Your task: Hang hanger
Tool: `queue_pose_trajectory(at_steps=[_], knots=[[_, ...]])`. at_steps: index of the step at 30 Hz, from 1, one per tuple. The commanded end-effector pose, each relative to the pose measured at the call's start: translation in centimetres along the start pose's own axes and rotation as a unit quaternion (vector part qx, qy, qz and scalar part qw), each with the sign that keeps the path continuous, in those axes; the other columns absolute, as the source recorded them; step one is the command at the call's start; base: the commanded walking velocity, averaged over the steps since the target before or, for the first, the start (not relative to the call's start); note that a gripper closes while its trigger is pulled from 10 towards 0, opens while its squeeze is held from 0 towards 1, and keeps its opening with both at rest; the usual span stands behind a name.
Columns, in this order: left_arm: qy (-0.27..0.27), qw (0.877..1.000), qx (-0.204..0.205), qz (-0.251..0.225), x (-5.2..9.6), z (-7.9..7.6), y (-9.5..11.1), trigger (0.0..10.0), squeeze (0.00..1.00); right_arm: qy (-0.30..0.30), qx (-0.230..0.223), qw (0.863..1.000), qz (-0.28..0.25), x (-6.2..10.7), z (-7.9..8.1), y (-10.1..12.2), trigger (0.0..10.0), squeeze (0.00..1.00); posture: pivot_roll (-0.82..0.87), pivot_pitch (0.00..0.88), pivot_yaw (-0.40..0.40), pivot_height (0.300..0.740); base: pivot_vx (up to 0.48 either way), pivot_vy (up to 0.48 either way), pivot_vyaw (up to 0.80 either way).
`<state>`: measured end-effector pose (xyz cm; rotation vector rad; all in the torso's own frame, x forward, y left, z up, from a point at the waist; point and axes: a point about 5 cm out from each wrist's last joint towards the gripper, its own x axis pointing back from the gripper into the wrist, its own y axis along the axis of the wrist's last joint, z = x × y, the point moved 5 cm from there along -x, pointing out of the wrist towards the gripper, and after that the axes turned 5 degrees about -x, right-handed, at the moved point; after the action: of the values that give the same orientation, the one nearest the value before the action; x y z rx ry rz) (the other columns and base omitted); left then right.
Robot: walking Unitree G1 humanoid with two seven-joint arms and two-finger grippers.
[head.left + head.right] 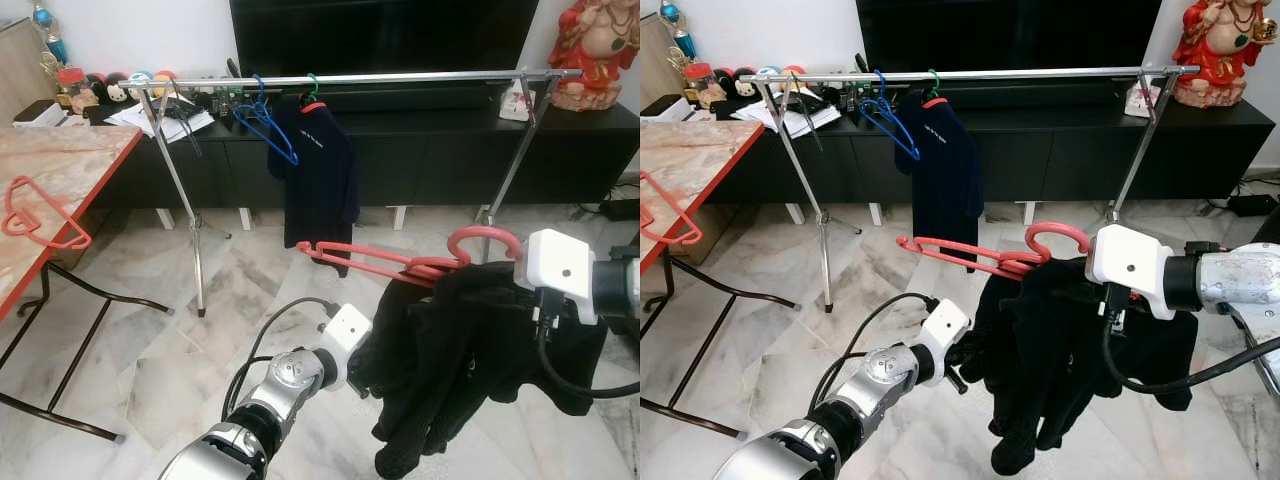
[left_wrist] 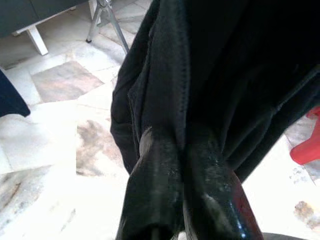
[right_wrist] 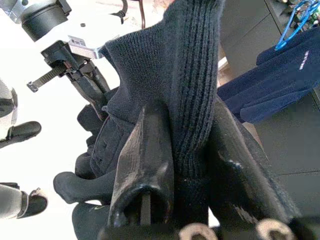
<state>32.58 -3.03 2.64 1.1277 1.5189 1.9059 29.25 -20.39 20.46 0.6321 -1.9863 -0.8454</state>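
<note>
A red hanger (image 1: 385, 262) lies nearly level in front of me, with a black knit garment (image 1: 470, 360) draped from its hook end. My right gripper (image 3: 187, 115) is shut on a ribbed fold of that garment, just beside the hanger's hook (image 1: 482, 239). Lower down, my left gripper (image 2: 177, 135) is shut on the garment's left edge. Behind them stands the silver clothes rail (image 1: 400, 77), carrying an empty blue hanger (image 1: 268, 125) and a navy shirt (image 1: 318, 170).
A marble-topped table with a red rim (image 1: 60, 180) stands at the left, another red hanger (image 1: 40, 225) resting on its edge. A low black TV cabinet (image 1: 450, 150) runs behind the rail, with a red statue (image 1: 595, 50) at its right end. Marble floor lies open below.
</note>
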Motion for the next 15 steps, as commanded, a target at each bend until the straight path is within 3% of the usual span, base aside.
queue_pose_trajectory(at_steps=[1,9,14,15], knots=[[-0.008,1.000,0.009,0.008,-0.1,-0.4,-0.4,0.0,0.00,-0.024,0.022,0.999,-0.019,0.8,-1.0,1.5,0.0,0.00,-0.25,0.000,0.058,0.740,0.000,0.000,0.00],[0.019,1.000,0.017,0.016,0.1,0.5,-0.7,0.0,0.00,-0.021,0.018,0.999,-0.021,0.3,-0.7,1.3,0.0,0.00,-0.25,0.000,0.060,0.740,0.000,0.000,0.00],[0.099,0.994,0.036,0.032,0.9,3.7,-0.8,0.0,0.00,-0.014,0.005,1.000,0.003,0.2,-0.4,-0.4,0.0,0.00,-0.25,0.000,0.061,0.740,0.000,0.000,0.00],[0.099,0.994,0.036,0.032,0.9,3.7,-0.8,0.0,0.00,-0.014,0.005,1.000,0.003,0.2,-0.4,-0.4,0.0,0.00,-0.25,0.000,0.061,0.740,0.000,0.000,0.00]])
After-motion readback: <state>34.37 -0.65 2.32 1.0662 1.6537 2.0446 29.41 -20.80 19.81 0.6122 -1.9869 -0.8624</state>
